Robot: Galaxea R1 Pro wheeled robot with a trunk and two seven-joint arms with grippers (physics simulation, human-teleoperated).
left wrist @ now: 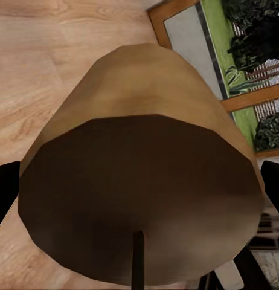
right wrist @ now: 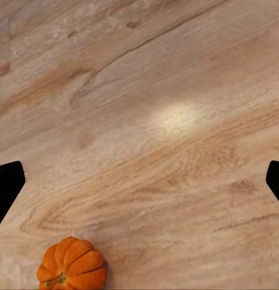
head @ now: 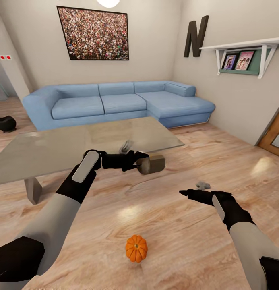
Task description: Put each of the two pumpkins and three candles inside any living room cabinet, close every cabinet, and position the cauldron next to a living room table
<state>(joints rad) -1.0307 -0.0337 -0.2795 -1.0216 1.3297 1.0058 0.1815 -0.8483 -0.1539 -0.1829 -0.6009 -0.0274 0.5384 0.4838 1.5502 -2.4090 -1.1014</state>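
My left gripper (head: 140, 162) is shut on a tan candle (head: 152, 164), held sideways just off the near edge of the glass-topped table (head: 54, 147). In the left wrist view the candle (left wrist: 139, 181) sits between the black fingertips (left wrist: 3, 188). An orange pumpkin (head: 136, 248) rests on the plank floor near me. My right gripper (head: 186, 193) hovers open over the floor to the pumpkin's right and farther from me. In the right wrist view the pumpkin (right wrist: 72, 267) lies outside the spread fingers (right wrist: 6, 187). A black cauldron (head: 5, 123) sits on the floor at far left. The cabinet is out of view.
A blue corner sofa (head: 115, 100) runs behind the table against the back wall. The table's grey leg (head: 33, 189) stands near my left arm. A wooden door frame (head: 274, 135) is at the right, and a wall shelf (head: 244, 52) hangs above it.
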